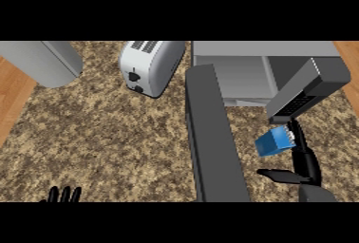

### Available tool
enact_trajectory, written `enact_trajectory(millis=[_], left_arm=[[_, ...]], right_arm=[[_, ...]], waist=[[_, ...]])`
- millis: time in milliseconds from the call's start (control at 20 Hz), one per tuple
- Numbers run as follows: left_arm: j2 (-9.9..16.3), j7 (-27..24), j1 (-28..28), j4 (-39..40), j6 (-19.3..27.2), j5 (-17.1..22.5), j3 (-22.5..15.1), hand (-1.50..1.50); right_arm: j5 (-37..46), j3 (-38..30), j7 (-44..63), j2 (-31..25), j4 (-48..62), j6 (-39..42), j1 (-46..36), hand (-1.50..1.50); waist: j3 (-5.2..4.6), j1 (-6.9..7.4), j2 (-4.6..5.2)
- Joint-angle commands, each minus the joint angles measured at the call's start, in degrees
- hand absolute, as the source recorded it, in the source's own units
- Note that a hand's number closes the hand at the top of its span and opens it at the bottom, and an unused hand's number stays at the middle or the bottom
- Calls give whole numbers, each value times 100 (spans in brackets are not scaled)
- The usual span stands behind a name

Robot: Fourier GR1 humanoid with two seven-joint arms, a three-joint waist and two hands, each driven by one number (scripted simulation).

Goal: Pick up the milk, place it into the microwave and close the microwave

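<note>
The counter is a speckled brown-and-tan granite countertop point(112, 137), with strips of orange-brown wood flooring point(13, 95) showing past its left edge and again at the upper right corner. At the upper left a rounded pale grey metal object point(42, 61) juts in from the edge; what it is cannot be told. Beside it, near the top centre, lies a white-and-silver two-slot toaster point(151, 66), tilted in the view, with its slots toward the top. At the upper right stands the grey box-shaped microwave point(266, 71), its cavity open and its long dark grey door point(214, 142) swung out toward the lower edge of the view.

The right hand point(298, 161) reaches up from the lower right, just right of the open door. Its long black fingers point(293, 133) extend upward and rest against the small blue milk carton point(273, 142), with the thumb sticking out to the left below it; whether the fingers actually curl round the carton cannot be told. The carton sits tilted just in front of the microwave's opening, below the control-panel side.

The left hand point(63, 194) shows only as straight fingertips, side by side, at the lower left edge
</note>
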Motion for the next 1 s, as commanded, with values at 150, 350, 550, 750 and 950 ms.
enact_trajectory(millis=[150,350,550,750,950], left_arm=[[117,-180,-171,312,-68,182,174,-150],[299,-64,255,-290,-9,86,-61,-150],[264,-125,129,-182,-39,248,67,-150],[413,-133,511,-484,-29,162,-187,-150],[300,-83,-47,-61,-14,352,72,-150]], right_arm=[[-135,-56,10,77,560,-48,-566,-150],[-130,-277,-545,10,1077,-481,-678,-150],[298,-47,-448,-75,946,-1233,-938,150],[107,-363,-526,3,1369,-1621,-1338,150],[-37,-379,-742,216,1136,-1572,-1115,150]], waist=[[0,10,2],[6,49,13],[5,80,22],[11,116,29],[0,-1,3]])
